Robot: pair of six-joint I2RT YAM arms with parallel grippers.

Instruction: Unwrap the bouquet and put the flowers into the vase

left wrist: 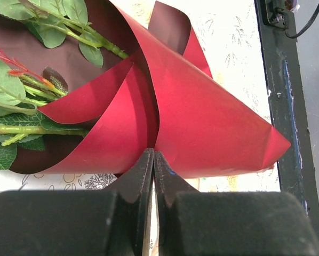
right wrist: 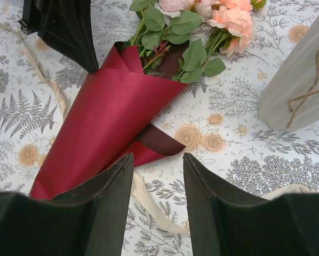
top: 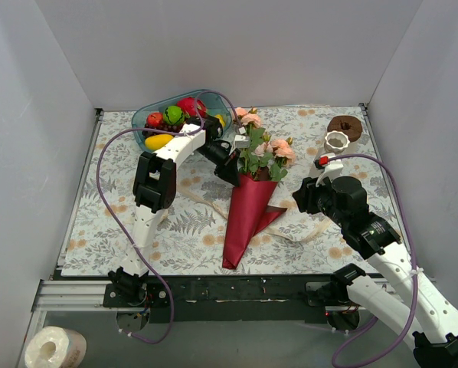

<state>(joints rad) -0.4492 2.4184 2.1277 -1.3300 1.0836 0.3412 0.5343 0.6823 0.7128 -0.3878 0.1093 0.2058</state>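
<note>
Maroon paper cone bouquet (top: 244, 211) looks light, crisp, slick. My left gripper (left wrist: 152, 156) pressed together at its 11 o'clock rim, catch unclear; right gripper (right wrist: 158, 157) spread, empty; I'd grab overlap flap (right wrist: 160, 143)

Nothing legible anywhere.
Faint marks on the cream ribbon (right wrist: 295, 190) beside the bouquet (right wrist: 103, 120) are too blurred to read.

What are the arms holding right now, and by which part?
The left gripper has its jaws pinched shut, apparently on the edge of the red wrapping paper. The right gripper holds nothing.
</note>
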